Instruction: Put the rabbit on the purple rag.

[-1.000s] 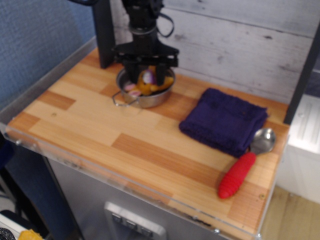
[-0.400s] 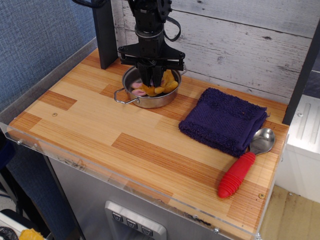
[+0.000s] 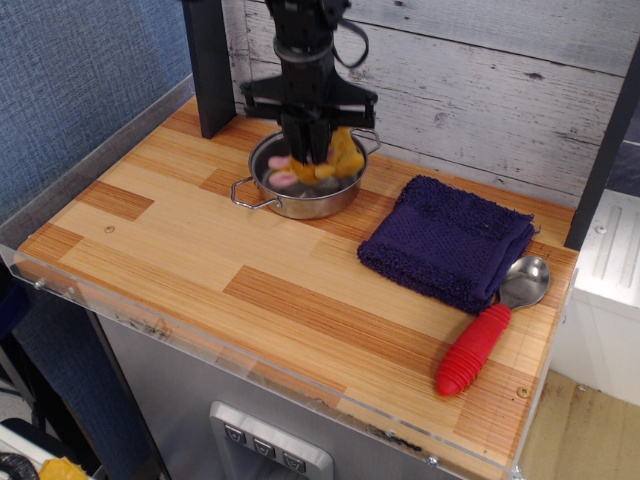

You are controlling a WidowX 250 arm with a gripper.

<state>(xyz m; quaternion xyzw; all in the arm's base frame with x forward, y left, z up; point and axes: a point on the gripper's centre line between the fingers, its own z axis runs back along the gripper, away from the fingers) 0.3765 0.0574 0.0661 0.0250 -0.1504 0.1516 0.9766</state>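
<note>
observation.image
claw: pinching the rabbit over the steel pan, table at 11 o'clock
purple rag: flat at 3 o'clock, apart from pan
red-handled spoon: touching rag's 5 o'clock edge

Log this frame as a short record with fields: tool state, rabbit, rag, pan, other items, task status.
tool: above the pan, fingers around the rabbit, looks shut on it
rabbit: yellow-orange plush, blurred, over the pan, between the tool's fingers
purple rag: folded on the wooden counter, right of the pan, nothing on it
pan: steel, handle toward the front left, at the back of the counter
spoon: red handle, metal bowl touching the rag's right edge
task status: rabbit not yet on the rag
</note>
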